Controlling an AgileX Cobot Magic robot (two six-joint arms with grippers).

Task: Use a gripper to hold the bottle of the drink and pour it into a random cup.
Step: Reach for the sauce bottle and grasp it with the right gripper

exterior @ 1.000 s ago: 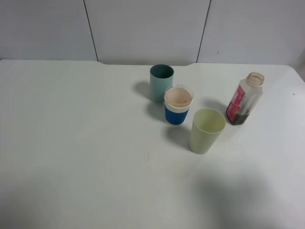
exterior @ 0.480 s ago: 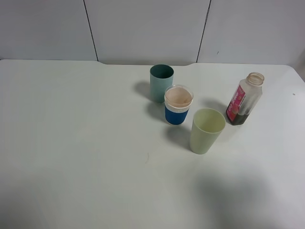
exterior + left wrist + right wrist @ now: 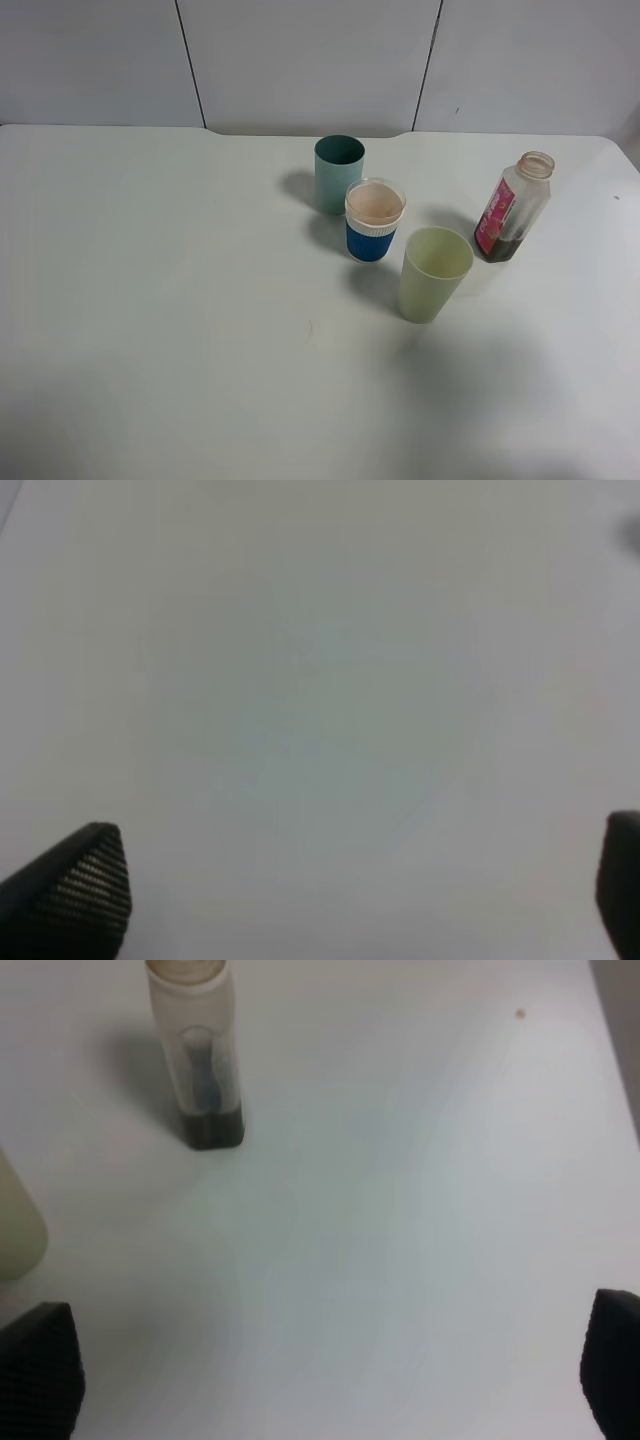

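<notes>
The bottle of the drink (image 3: 512, 208) stands upright and uncapped at the right of the table, with a pink-red label and dark liquid at its bottom. It also shows in the right wrist view (image 3: 200, 1060). The pale yellow-green cup (image 3: 434, 275) stands to its front left, and its edge shows in the right wrist view (image 3: 15, 1225). No gripper shows in the high view. My right gripper (image 3: 330, 1380) is open and empty, short of the bottle. My left gripper (image 3: 360, 900) is open and empty over bare table.
A dark teal cup (image 3: 339, 173) and a clear cup with a blue band (image 3: 374, 220) stand behind the yellow-green cup. The white table (image 3: 160, 300) ends at a grey panelled wall at the back. The table's right edge (image 3: 615, 1050) is near the bottle.
The bottle and cups have not moved. A soft shadow on the table's front right has shifted a little.
</notes>
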